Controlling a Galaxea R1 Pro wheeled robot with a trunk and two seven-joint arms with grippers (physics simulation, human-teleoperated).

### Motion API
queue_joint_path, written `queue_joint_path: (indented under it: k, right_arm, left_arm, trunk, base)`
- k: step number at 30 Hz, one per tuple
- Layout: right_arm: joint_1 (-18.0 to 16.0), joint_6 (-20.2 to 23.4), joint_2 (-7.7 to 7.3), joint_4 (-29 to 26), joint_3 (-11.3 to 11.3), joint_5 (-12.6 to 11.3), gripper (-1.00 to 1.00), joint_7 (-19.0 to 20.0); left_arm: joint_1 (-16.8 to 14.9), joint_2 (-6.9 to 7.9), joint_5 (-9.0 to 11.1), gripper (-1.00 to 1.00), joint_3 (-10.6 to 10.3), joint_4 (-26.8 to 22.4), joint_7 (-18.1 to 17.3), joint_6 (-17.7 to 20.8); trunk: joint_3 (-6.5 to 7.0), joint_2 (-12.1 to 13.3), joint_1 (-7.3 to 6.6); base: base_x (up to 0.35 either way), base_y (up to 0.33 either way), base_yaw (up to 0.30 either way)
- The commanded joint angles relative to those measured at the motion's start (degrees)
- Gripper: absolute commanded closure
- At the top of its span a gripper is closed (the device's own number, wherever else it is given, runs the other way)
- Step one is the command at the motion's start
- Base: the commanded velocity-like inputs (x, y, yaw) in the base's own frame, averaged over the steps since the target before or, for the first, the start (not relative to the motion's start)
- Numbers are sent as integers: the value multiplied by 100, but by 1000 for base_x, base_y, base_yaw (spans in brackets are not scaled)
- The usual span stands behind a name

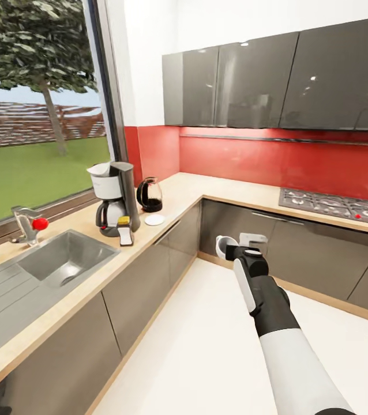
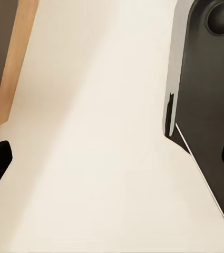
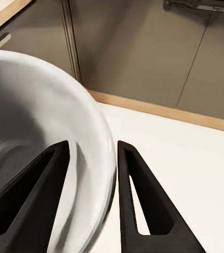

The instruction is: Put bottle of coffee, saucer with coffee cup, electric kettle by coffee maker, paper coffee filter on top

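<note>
On the pale beige wood-look kitchen countertop (image 1: 218, 193), head view, taken left to right:

Tap: steel mixer with a red knob (image 1: 29, 223), at about 9 o'clock, behind the sink.
Sink: sunken steel basin with ribbed drainer (image 1: 63, 259), at 8 o'clock.
Coffee maker: tall dark grey drip machine with white filter housing and white carafe (image 1: 115, 199), upright on the worktop at about 10 o'clock, by the window.
Bottle of coffee: small dark container with yellow cap and white label (image 1: 124, 230), at the coffee maker's foot, touching or just beside it; cannot tell whether upright or lying.
Electric kettle: rounded clear glass kettle with black base and dark lid (image 1: 149, 195), just beside the coffee maker at its 3 o'clock.
Saucer: small flat round white plate (image 1: 154, 219), bare, near the kettle at its 6 o'clock.
Coffee cup: small white cup (image 1: 224, 246), off the counter, in front of the grey base cabinets near centre frame.
Right gripper: (image 1: 235, 250) black fingers clamped across the cup's rim, one inside, one outside, seen close in the right wrist view (image 3: 90, 200).
Hob: grey gas burner plate (image 1: 334, 206), at 2 o'clock.
Left gripper: (image 2: 112, 158) over the pale floor; dark fingertips stand wide apart with nothing between them.
</note>
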Motion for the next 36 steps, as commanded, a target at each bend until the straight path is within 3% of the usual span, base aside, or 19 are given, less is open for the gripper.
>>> queue_joint_path:
  k: [1, 16, 20, 30, 36]
  right_arm:
    - [-6, 20, 0, -5, 8, -39, 100, -45]
    - [-6, 20, 0, -16, 8, -46, 100, -45]
    - [-6, 20, 0, -21, 8, -46, 100, -45]
    - [-6, 20, 0, -7, 8, -47, 100, -45]
    - [-6, 20, 0, -7, 12, -54, 100, -46]
  left_arm:
    - [3, 1, 19, -100, -16, -11, 15, -7]
    - [6, -1, 11, -100, -13, 66, 7, 17]
    - [11, 15, 5, -100, -27, 555, 6, 44]
    - [3, 12, 10, -100, -22, 561, 23, 38]
    - [3, 14, 17, -100, -17, 560, 21, 26]
  trunk:
    - [-11, -11, 6]
    - [-11, -11, 6]
    - [-11, -11, 6]
    - [-11, -11, 6]
    - [-11, -11, 6]
  base:
    - [306, -103, 0]
    - [308, -100, 0]
    - [302, -124, 0]
    - [297, -136, 6]
    - [297, -136, 191]
